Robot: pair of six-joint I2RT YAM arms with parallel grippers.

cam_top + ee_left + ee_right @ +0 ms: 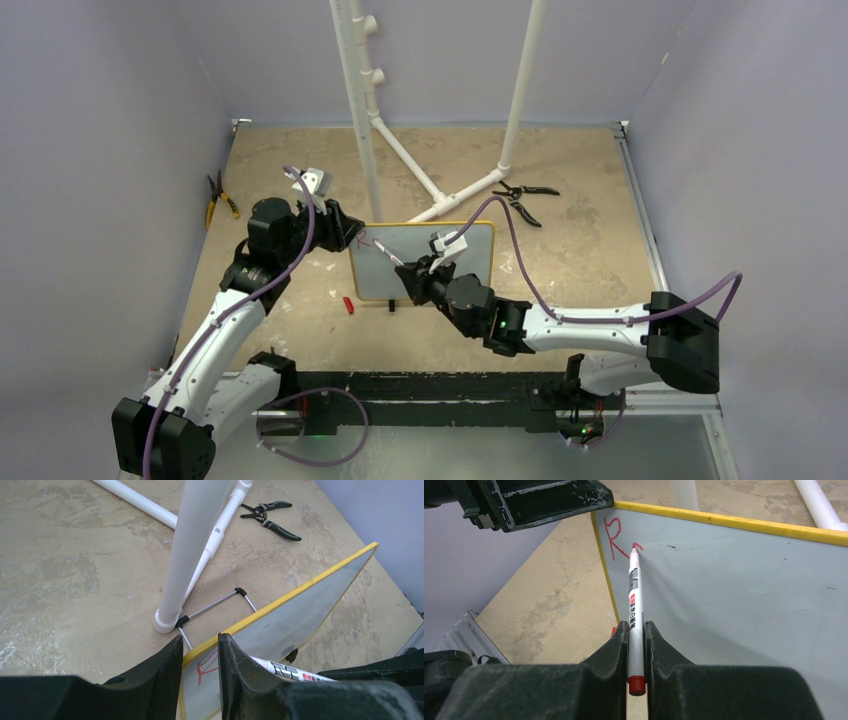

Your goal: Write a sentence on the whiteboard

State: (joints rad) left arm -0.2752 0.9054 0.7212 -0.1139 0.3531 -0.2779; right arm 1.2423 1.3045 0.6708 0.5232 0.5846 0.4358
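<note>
The whiteboard [440, 262], white with a yellow frame, stands upright mid-table. My left gripper [199, 642] straddles its top-left corner, one finger behind the yellow edge [300, 587] and one in front, shut on it. My right gripper [636, 630] is shut on a white marker [634, 595] with a red end, and the red tip touches the board face. The sentence [614, 537] stands as a red "R" near the top-left corner, with a short fresh stroke at the marker tip. In the top view the right gripper [428, 268] sits in front of the board's lower middle.
A white PVC pipe frame [365, 120] rises just behind the board, its post foot [167, 620] next to the board's wire stand [215, 602]. Black pliers [525, 195] lie at the back right and yellow-handled pliers [215, 200] at the far left. A small red cap [348, 304] lies in front of the board.
</note>
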